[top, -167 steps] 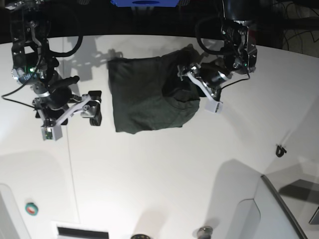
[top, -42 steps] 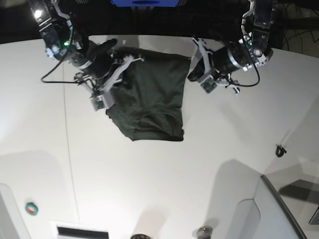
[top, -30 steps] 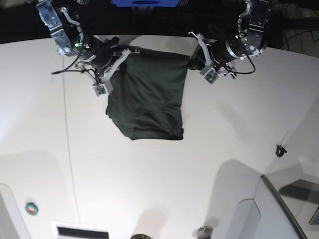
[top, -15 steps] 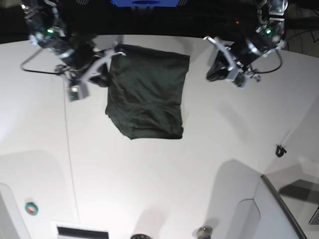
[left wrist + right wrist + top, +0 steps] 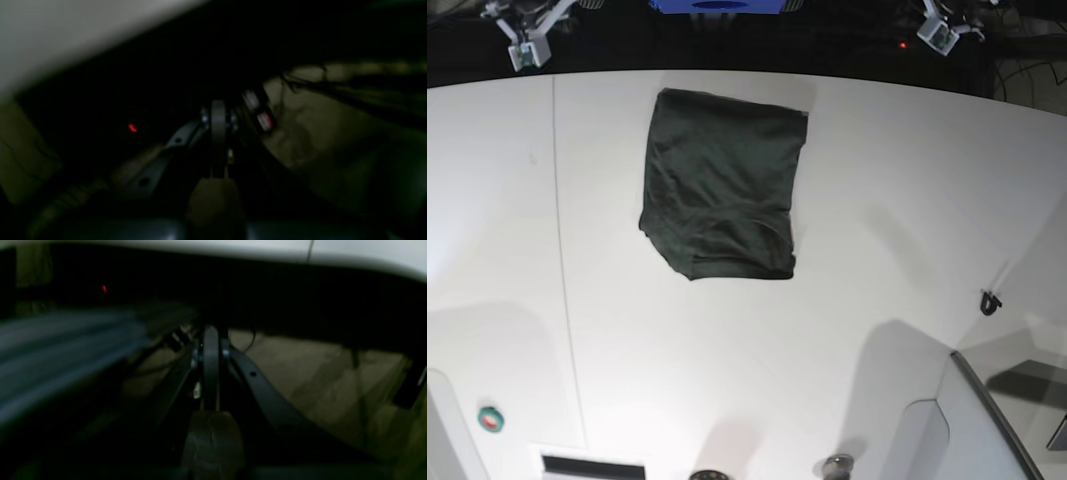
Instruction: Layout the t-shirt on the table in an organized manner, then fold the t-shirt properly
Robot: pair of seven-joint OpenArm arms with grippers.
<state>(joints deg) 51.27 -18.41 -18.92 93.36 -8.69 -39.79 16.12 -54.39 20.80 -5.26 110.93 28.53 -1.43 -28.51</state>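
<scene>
The dark green t-shirt (image 5: 722,185) lies folded into a rough rectangle on the white table (image 5: 877,250), near the far edge, with nothing touching it. Both arms are pulled back beyond that edge. In the base view only a part of the right gripper (image 5: 527,40) and of the left gripper (image 5: 939,35) shows. The left wrist view is dark: my left gripper (image 5: 218,113) is shut and empty over black surroundings. My right gripper (image 5: 210,340) is shut and empty too, with the table's edge (image 5: 350,253) above it.
A thin dark seam (image 5: 562,250) runs down the table's left part. A small green and red disc (image 5: 489,418) sits at the near left. A small dark clip (image 5: 991,300) and a grey panel (image 5: 997,420) are at the right.
Both grippers have left the t-shirt's top corners and drawn back past the far edge, almost out of the base view. The shirt has stayed flat where it lay.
</scene>
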